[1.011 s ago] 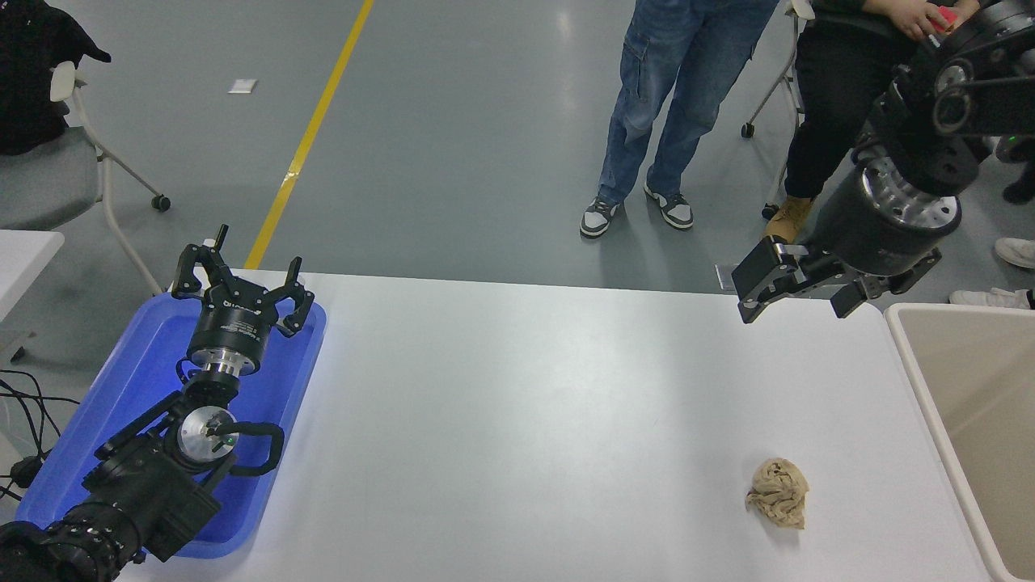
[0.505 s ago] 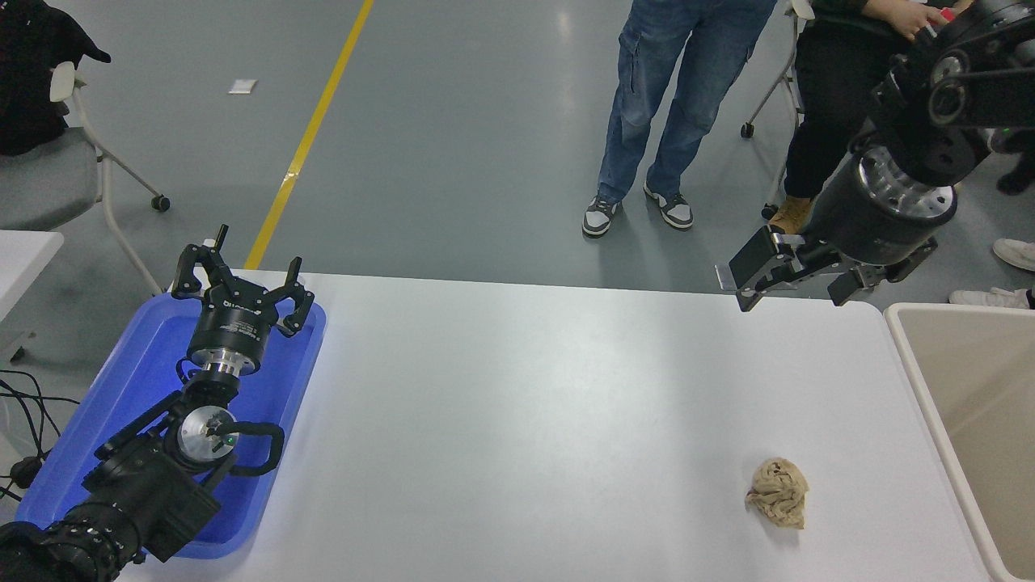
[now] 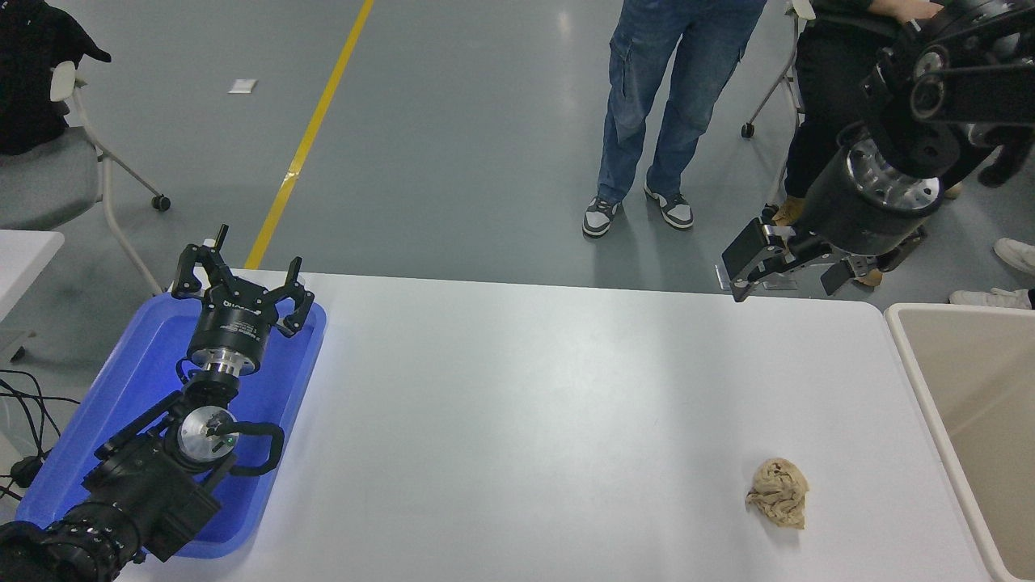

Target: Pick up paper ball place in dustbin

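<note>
Your right pincer [image 3: 783, 275] hangs open and empty above the counter's [image 3: 517, 404] far right edge, fingers pointing left and down, well apart from the one paper ball [image 3: 778, 492]. That single tan wad lies on the counter near its front right, slightly taller than wide, just left of the one beige dustbin [image 3: 910, 356]. Your left pincer [image 3: 242, 279], fingers spread, rests parked over the blue tray [image 3: 129, 380].

Wrinkled tan paper ball [image 3: 778, 503] lies on a smooth white table [image 3: 517, 420] beside a glossy blue plastic tray [image 3: 129, 380].
</note>
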Robot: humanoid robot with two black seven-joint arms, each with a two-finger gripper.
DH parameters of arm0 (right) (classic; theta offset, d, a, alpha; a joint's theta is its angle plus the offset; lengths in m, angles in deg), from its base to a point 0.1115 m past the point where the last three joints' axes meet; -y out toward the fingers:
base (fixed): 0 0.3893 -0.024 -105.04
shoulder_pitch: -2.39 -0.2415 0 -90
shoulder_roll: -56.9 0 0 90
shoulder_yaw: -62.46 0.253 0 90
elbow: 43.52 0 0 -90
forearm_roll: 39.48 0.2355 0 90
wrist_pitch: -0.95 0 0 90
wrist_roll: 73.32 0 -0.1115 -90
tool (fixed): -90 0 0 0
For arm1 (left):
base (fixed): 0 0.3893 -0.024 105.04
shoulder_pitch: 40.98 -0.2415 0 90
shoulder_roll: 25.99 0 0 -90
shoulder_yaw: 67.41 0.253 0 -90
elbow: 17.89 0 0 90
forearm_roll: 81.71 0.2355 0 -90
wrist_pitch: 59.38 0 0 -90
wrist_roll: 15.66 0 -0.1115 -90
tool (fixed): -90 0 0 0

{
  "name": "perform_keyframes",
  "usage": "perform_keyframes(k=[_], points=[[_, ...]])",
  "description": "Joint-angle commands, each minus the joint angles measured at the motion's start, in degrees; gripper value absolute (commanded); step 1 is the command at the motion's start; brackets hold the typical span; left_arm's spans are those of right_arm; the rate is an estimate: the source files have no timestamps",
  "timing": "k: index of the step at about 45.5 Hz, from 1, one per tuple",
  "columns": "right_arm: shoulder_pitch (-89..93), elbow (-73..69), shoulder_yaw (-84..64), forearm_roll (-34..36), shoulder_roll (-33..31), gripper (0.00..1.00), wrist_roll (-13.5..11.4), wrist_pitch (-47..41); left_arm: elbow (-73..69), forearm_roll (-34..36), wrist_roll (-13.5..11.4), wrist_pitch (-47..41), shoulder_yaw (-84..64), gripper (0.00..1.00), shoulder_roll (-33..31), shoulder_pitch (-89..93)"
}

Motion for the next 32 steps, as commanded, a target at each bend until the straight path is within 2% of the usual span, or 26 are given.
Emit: perform_keyframes(k=[1,25,32], points=[[0.11,0.15,-2.11,-0.07,-0.01,1.0,0.01,0.0,0.0,-0.08,-0.01,0.01,0.0,1.0,0.0,0.06],[7.76,-0.11,-2.11,-0.33,-0.19,1.0,-0.08,0.0,0.0,0.01,-0.01,0.01,0.0,1.0,0.0,-0.03],[12.59,-0.11,-2.03,-0.51,-0.01,1.0,0.01,6.32,0.0,0.01,-0.01,0.01,0.0,1.0,0.0,-0.03]])
